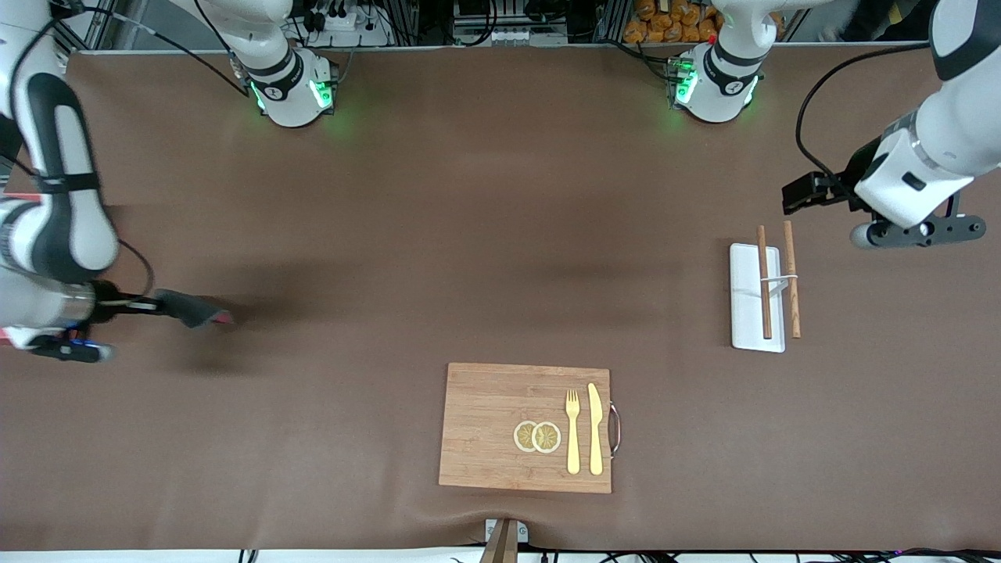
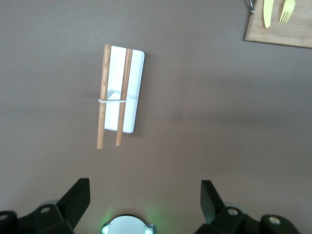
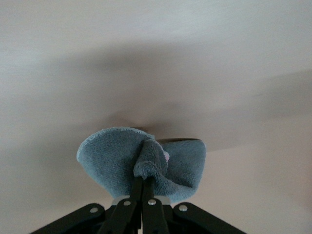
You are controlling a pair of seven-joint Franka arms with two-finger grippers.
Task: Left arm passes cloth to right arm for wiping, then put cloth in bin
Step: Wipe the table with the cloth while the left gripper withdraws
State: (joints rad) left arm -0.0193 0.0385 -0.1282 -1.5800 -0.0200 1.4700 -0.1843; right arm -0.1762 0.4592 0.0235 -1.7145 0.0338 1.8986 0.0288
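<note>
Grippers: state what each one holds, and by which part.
The right gripper pinches the cloth at a bunched fold near its middle. The left gripper is open, holding nothing.

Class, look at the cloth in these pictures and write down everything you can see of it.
The cloth is a small, soft, fuzzy towel, greyish blue with a bit of pink showing at one edge. It is bunched and folded, pinched at its middle by the shut right gripper, which holds it at the right arm's end of the brown table. Whether it touches the table is unclear. In the right wrist view it fans out around the fingertips.
</note>
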